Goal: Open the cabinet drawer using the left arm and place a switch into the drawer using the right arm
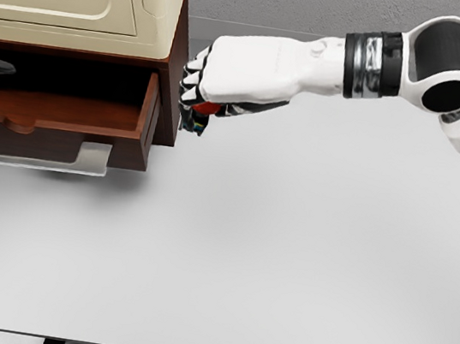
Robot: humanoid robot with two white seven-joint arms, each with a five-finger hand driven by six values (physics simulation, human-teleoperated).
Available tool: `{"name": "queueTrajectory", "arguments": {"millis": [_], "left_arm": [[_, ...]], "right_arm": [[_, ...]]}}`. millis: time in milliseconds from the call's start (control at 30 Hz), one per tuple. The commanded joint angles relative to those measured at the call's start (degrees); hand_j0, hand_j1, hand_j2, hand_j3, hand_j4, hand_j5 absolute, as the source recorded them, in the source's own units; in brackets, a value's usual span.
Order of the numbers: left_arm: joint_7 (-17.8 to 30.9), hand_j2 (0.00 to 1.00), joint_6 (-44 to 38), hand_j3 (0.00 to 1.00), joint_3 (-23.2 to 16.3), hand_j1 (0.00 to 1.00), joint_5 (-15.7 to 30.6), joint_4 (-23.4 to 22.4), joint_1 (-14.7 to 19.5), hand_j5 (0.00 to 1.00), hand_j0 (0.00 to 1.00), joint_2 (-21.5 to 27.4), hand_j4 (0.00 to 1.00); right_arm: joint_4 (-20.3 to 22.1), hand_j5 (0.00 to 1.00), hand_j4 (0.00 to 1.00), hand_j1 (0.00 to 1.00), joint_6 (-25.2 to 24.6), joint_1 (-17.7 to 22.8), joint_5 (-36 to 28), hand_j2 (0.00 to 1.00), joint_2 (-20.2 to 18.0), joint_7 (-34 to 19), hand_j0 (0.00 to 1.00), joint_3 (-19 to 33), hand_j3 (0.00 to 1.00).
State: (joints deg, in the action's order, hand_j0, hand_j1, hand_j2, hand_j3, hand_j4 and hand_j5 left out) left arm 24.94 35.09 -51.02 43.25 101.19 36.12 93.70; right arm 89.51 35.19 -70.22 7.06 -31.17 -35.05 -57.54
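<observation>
White table (284, 275) beneath a grey wall (324, 4). At 10 o'clock, the cabinet (172, 85) with its drawer (65, 113) pulled open. Right hand (212, 91), fingers curled around the red-and-black switch (197, 115), just beside the drawer's corner

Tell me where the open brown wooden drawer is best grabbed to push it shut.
Probably on the brown wooden drawer's front panel, at the long pale bar handle along it, coming from the front: the panel faces the camera and stands pulled out from the dark wooden cabinet.
</observation>
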Motion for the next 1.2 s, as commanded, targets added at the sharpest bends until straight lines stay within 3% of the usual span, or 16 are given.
{"name": "queueTrajectory", "arguments": {"millis": [0, 367, 1167], "left_arm": [[0.2, 1.0, -0.1, 1.0, 1.1, 1.0, 0.8, 0.0, 0.0, 1.0, 1.0, -0.4, 1.0], [1.0, 1.0, -0.1, 1.0, 1.3, 1.0, 0.0, 0.0, 2.0, 1.0, 1.0, -6.3, 1.0], [1.1, 1.0, -0.1, 1.0, 1.3, 1.0, 0.0, 0.0, 2.8, 1.0, 1.0, -8.6, 1.0]], "right_arm": [[-0.3, 0.47, 0.47, 0.47, -0.4, -0.1, -0.4, 0.47, 1.6, 0.0, 0.47, -0.2, 0.47], [-6.3, 0.47, 0.47, 0.47, -2.8, -3.6, -0.5, 0.47, 8.2, 0.0, 0.47, -1.0, 0.47], [-25.2, 0.48, 0.48, 0.48, -2.8, -5.7, -0.1, 0.48, 22.0, 0.0, 0.48, -3.8, 0.48]]}}
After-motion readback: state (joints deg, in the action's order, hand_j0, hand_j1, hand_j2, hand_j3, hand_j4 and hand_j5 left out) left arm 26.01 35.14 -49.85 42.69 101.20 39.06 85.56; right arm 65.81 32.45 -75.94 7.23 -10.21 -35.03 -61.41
